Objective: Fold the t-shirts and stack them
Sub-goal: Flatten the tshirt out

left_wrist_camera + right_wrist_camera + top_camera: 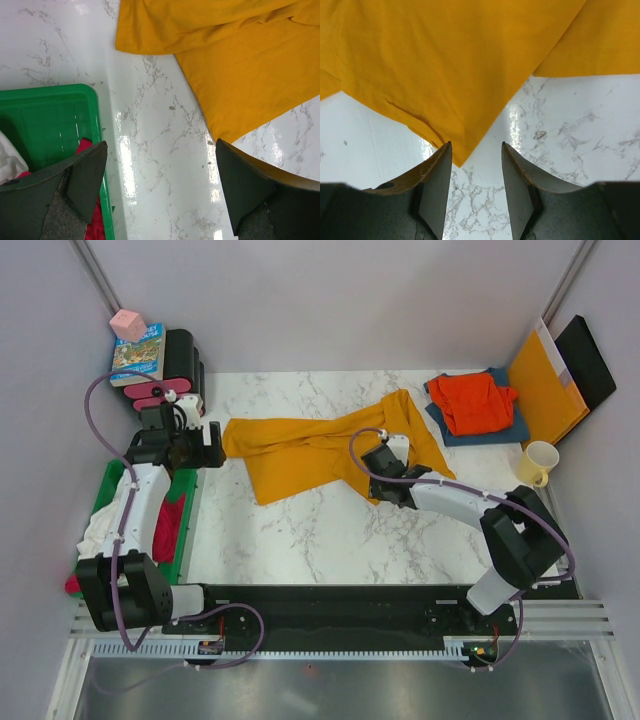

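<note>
Place: robot lab cell.
Walls: grey panels [330, 300] standing at the cell's edges.
Mount: aluminium rail [585, 618] running behind it.

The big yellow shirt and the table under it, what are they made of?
The yellow shirt looks like soft matte cloth: wrinkles, a stitched hem. The table looks like glossy marble, maybe only a print: grey veins, bright reflections.

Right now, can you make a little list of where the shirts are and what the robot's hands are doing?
yellow shirt: spread crumpled on the marble table, not folded
red-orange shirt: lying on the dark blue shirt, back right
green bin: left edge, white cloth and red cloth inside
left gripper: open, holding nothing, beside the yellow shirt
right gripper: open, at a yellow shirt corner
</note>
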`<state>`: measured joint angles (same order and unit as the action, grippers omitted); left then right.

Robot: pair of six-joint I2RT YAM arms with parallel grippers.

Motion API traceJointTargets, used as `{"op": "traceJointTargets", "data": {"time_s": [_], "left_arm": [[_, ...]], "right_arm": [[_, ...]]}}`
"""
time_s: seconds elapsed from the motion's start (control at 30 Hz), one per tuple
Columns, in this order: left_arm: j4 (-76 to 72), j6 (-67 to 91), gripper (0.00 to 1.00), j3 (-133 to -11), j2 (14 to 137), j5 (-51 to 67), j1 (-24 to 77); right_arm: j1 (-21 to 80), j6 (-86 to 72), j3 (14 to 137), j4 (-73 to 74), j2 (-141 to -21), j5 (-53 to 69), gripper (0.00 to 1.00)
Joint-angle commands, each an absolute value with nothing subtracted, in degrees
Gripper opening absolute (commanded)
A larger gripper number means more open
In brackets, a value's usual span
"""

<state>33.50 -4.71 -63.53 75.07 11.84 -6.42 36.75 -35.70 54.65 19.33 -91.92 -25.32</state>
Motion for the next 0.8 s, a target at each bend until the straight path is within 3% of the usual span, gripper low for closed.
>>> {"op": "traceJointTargets", "data": {"time_s": [0.0, 0.4, 0.57, 0.67, 0.7, 0.77], "left_arm": [[33.5, -4.7, 0.95, -62.3, 71.3, 10.6, -6.8], [34.1, -5.3, 0.95, -60.6, 70.4, 9.8, -6.8], [34.0, -4.4, 0.95, -60.6, 71.1, 10.4, -6.8], [33.8, -4.0, 0.95, -60.6, 71.6, 10.5, -6.8], [33.6, -3.9, 0.95, -60.6, 72.1, 10.4, -6.8], [32.9, -3.6, 0.95, -60.6, 72.6, 10.3, -6.7]], "right_arm": [[38.7, -38.8, 54.5, 14.1, -94.1, -24.4, 0.52], [39.4, -41.9, 54.6, 13.5, -100.1, -25.1, 0.53], [39.4, -42.6, 53.7, 14.4, -100.5, -25.8, 0.31], [39.4, -43.2, 52.8, 14.7, -99.9, -25.8, 0.11], [39.4, -43.2, 52.4, 14.9, -99.5, -25.9, 0.0], [39.5, -42.6, 52.0, 15.0, -98.6, -26.3, 0.0]]}}
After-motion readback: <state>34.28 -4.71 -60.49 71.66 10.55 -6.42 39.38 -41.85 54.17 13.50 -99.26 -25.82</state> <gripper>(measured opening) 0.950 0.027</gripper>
